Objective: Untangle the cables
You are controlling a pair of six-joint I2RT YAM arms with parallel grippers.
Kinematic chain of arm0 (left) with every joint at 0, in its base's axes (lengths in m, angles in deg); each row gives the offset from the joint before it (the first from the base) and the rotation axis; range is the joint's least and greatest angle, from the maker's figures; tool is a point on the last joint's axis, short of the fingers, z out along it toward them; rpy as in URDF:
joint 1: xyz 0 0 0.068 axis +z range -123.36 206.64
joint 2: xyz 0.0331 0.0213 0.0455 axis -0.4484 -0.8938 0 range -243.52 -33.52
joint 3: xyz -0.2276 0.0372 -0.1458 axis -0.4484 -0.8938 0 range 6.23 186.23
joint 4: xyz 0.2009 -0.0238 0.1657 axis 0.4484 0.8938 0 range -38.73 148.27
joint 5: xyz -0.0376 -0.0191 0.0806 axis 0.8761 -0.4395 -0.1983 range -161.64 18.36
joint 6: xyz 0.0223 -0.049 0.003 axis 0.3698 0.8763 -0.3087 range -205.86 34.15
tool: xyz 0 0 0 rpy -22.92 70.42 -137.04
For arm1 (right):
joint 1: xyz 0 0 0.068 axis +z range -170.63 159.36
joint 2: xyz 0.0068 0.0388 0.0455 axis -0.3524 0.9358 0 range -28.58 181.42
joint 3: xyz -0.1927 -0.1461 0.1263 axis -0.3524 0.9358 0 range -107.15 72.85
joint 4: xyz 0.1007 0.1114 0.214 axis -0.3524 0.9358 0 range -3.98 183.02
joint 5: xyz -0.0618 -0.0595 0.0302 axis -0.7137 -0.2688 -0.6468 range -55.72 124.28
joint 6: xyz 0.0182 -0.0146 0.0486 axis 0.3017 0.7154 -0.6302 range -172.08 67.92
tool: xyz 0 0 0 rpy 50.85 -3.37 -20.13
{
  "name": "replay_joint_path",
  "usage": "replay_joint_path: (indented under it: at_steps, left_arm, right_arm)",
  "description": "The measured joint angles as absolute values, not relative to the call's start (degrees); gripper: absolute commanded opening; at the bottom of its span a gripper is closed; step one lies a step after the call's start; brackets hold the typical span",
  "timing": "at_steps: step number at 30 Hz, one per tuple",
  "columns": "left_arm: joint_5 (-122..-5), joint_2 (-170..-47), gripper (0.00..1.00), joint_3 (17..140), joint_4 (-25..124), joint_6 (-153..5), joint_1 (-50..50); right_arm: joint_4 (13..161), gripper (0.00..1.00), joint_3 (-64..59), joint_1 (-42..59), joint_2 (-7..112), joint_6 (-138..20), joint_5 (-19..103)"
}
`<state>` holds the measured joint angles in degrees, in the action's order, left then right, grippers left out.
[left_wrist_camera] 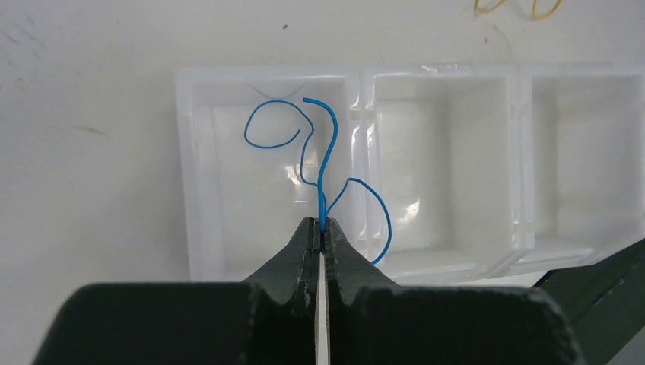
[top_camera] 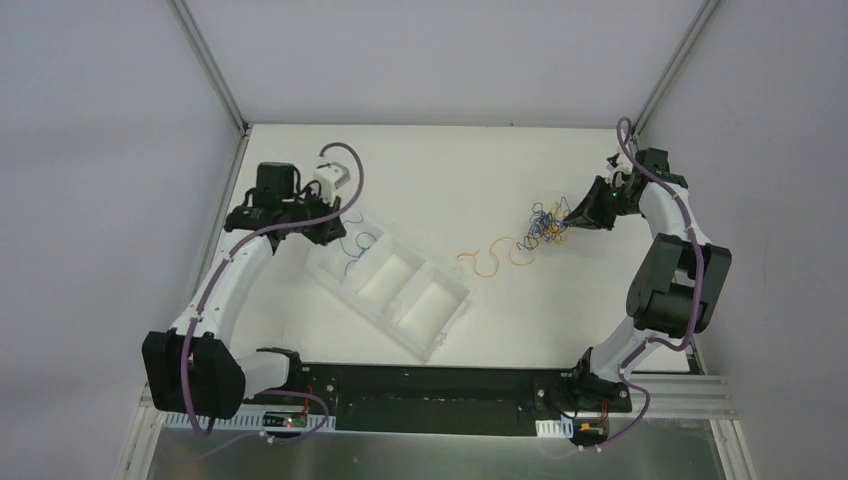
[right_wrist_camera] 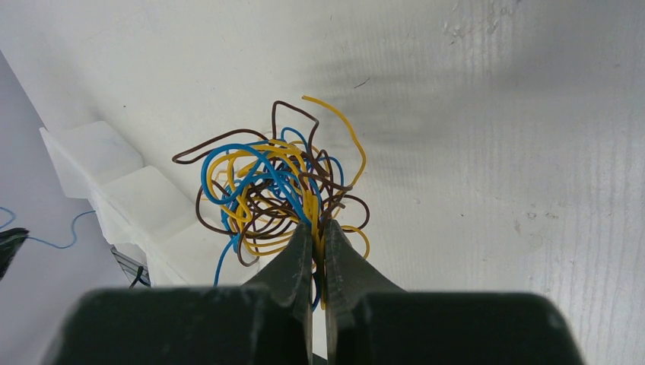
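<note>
Two hands pinch shut: left hand [left_wrist_camera: 322, 232] on one blue cable [left_wrist_camera: 327, 152], right hand [right_wrist_camera: 318, 228] on the tangle [right_wrist_camera: 266, 182] at its tips; the cables seem light, thin, springy, so grab loose ends.

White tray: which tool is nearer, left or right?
Left. The left tool is at the tray's end compartment, gripping a blue wire; the right tool is apart, at the tangle.

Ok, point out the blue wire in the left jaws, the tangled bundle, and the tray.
blue wire [left_wrist_camera: 328, 156]: left wrist view, its upright stretch.
tangled bundle [right_wrist_camera: 278, 194]: right wrist view, the knot's dense middle.
tray [left_wrist_camera: 266, 74]: left wrist view, its upper rim.
</note>
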<state>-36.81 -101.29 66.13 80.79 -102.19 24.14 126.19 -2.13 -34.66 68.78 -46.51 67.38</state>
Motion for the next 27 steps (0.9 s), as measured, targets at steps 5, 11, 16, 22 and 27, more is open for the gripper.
replay_joint_path:
  at_steps: [5, 11, 16, 22, 27]
  left_arm:
    - [-43.48, -106.43, 0.07, 62.32, 79.72, -106.74, 17.93]
    - [-48.07, -112.00, 0.90, 62.35, 79.30, -109.25, 17.69]
    - [-43.46, -111.58, 0.95, 69.19, 82.06, -106.70, 17.45]
    - [-37.07, -117.00, 0.89, 86.32, 81.12, -101.28, 12.14]
    - [-32.16, -130.25, 0.88, 97.43, 78.01, -94.04, 4.75]
  right_arm:
    - [126.19, 0.02, -2.06, -34.61, 69.46, -46.49, 67.38]
    - [126.16, 0.01, -2.02, -34.50, 69.62, -46.49, 68.03]
    - [125.51, 0.00, -2.00, -33.76, 69.77, -46.51, 70.50]
    - [123.61, 0.00, -1.91, -32.12, 70.82, -47.93, 75.68]
    - [121.25, 0.00, -1.76, -29.83, 70.82, -50.29, 80.06]
